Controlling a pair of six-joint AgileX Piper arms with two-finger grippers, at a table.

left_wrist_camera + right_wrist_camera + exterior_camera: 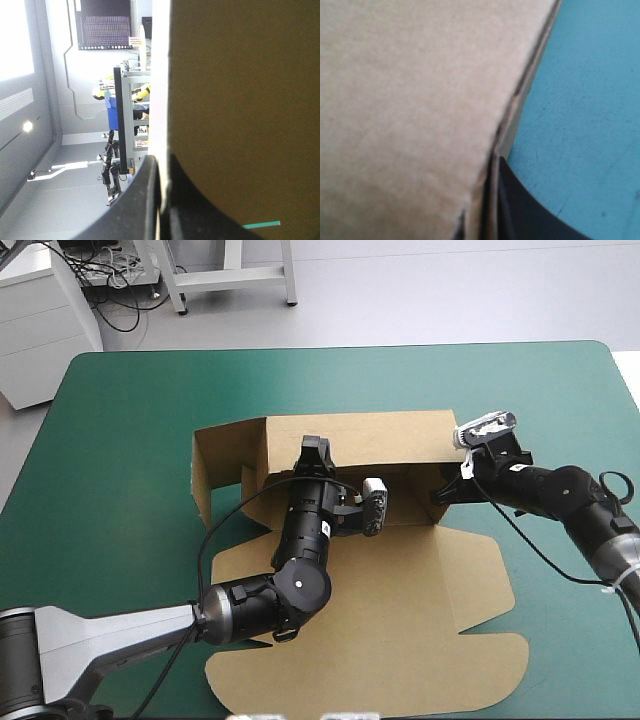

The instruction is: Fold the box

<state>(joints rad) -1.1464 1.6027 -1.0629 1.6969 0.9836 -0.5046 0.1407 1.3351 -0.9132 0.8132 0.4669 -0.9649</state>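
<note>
box (420, 590) walls raised, left gripper (161, 167) and right gripper (491, 200) pinching their edges (nearly closed), teal-green cover (120, 440) around

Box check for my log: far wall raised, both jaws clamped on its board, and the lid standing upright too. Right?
No. The box has its lid flat on the teal-green cover, as the high view shows; the rest holds.

Left gripper (316, 448), right gripper (446, 486): fingers (525, 207) all but closed.

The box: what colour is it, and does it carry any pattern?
The box is plain brown, without print; the high view shows it best.
</note>
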